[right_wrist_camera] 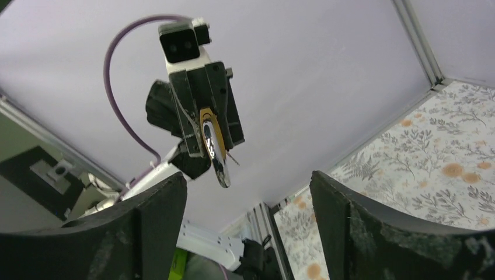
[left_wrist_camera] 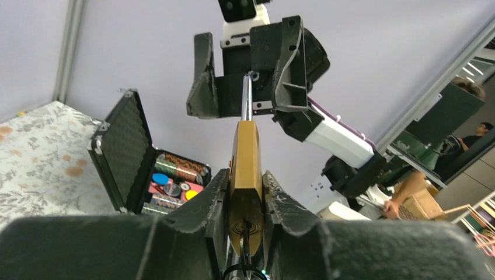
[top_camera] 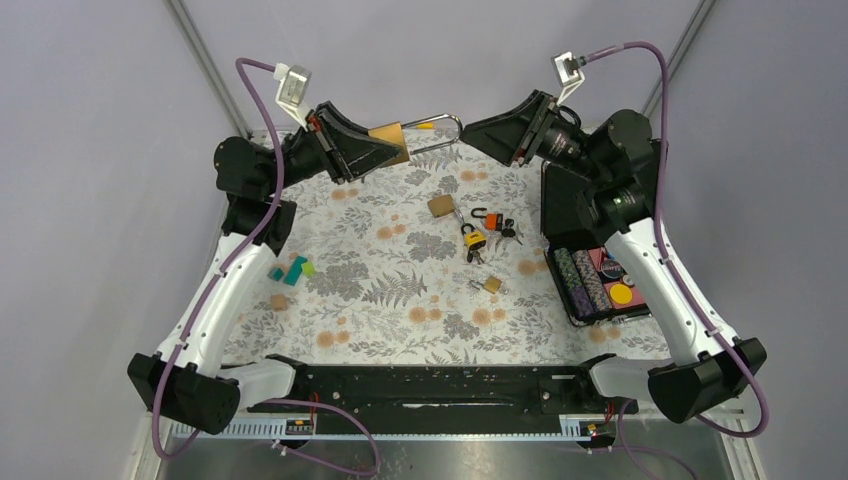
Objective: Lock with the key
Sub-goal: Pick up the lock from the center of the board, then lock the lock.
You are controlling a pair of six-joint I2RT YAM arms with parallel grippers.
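Observation:
My left gripper (top_camera: pixel 385 148) is shut on a brass padlock (top_camera: pixel 388 140), held in the air above the table's far edge. Its long silver shackle (top_camera: pixel 440 130) points right toward my right gripper (top_camera: pixel 472 135). In the left wrist view the lock body (left_wrist_camera: pixel 246 157) is clamped between the fingers of the left gripper (left_wrist_camera: pixel 246 181). A key (left_wrist_camera: pixel 248 236) on a ring sits in the keyhole. The shackle tip (left_wrist_camera: pixel 247 96) lies just in front of the spread fingers of the right gripper (left_wrist_camera: pixel 245 76). The right gripper (right_wrist_camera: pixel 248 198) is open and holds nothing; its view shows the padlock (right_wrist_camera: pixel 207 125) a short way off.
Smaller padlocks lie mid-table: a brass one (top_camera: pixel 440 206), a yellow one (top_camera: pixel 473 240), an orange one (top_camera: pixel 492 219) with keys (top_camera: pixel 510 235), and a small one (top_camera: pixel 490 285). An open black case of poker chips (top_camera: pixel 597 280) stands at the right. Toy blocks (top_camera: pixel 292 270) lie at the left.

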